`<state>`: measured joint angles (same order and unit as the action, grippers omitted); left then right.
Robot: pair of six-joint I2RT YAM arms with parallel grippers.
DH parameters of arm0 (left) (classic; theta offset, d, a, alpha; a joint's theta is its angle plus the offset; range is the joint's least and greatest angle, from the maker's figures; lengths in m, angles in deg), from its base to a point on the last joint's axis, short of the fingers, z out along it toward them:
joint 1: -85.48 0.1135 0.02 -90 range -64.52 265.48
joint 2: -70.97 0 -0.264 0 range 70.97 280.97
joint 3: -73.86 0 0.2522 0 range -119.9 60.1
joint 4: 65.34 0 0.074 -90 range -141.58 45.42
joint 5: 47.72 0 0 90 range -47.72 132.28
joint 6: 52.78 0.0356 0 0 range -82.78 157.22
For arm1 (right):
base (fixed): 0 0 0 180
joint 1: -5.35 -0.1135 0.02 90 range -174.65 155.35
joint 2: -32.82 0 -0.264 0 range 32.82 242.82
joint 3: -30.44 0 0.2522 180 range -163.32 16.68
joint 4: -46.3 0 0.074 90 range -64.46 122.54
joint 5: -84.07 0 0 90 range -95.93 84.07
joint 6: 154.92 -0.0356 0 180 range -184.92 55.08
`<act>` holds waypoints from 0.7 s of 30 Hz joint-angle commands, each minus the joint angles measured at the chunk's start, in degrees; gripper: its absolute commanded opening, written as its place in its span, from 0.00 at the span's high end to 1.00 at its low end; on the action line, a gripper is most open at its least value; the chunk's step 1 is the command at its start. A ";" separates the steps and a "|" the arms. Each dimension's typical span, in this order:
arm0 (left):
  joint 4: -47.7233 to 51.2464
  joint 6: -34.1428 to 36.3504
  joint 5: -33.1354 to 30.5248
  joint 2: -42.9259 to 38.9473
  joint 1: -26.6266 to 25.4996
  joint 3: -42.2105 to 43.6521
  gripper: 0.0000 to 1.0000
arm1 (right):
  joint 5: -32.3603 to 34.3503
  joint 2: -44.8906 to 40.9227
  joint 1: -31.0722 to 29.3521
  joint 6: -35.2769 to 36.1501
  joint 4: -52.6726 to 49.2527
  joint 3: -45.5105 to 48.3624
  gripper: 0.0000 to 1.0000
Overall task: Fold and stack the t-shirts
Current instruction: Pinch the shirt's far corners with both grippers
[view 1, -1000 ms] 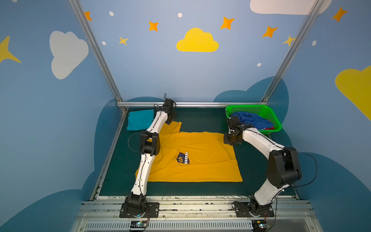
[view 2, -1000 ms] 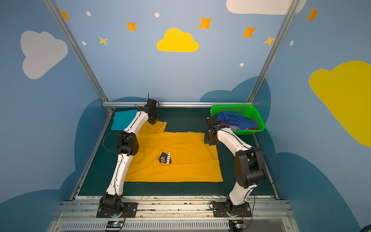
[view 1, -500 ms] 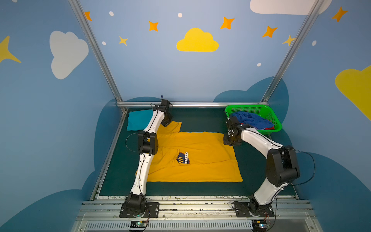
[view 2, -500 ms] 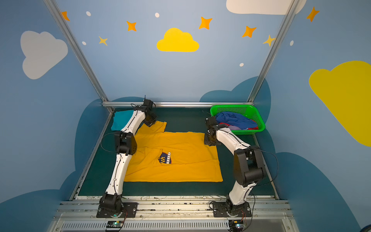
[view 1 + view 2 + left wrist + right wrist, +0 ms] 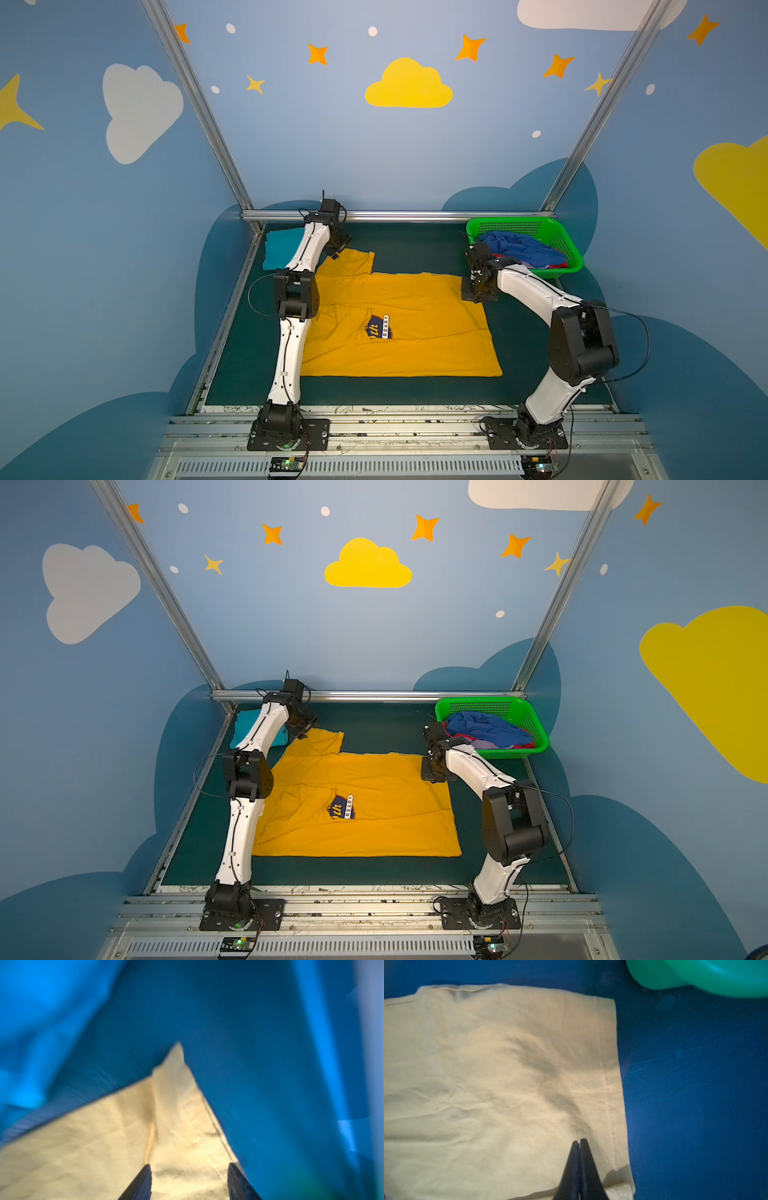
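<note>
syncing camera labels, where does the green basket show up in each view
In a top view: green basket in the back right corner.
In a top view: green basket, same back-right corner.
Left wrist: not clearly in it.
Right wrist: blurred green rim beyond the yellow t-shirt and its hemmed corner.
Shared landmark: the yellow t-shirt, in all four.

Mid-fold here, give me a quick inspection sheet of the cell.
Surface: dark green mat.
Job's things: yellow t-shirt partly folded, one sleeve out; teal t-shirt folded, far left corner; blue t-shirt and others heaped in green basket.
Clutter: nothing seen.
Tools: left tool open over the sleeve tip; right tool shut above the shirt's hem, grip unclear.
Cables: black cable loops at each arm's elbow.
Surroundings: blue walls with painted clouds; aluminium frame.
</note>
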<state>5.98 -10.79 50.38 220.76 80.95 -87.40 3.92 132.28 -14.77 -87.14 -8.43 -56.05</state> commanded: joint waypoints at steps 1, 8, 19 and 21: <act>0.32 1.25 -1.47 -1.09 2.60 -0.72 0.42 | -0.21 0.90 -0.27 -0.37 -1.39 -0.60 0.95; 2.53 1.43 -1.04 5.98 3.23 -6.67 0.45 | -1.43 1.94 -0.01 -0.52 -3.03 -2.99 0.90; -4.12 0.69 1.01 8.39 2.34 -6.46 0.59 | -0.25 13.27 2.53 -0.40 -9.29 -14.70 0.47; -3.54 0.55 0.44 8.62 2.41 -6.48 0.76 | 0.81 15.87 2.65 -0.78 -10.62 -17.95 0.42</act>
<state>2.51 -10.13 51.07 228.50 83.24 -93.33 2.80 145.79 -12.43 -87.18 -14.94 -70.50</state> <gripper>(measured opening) 0.280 0.573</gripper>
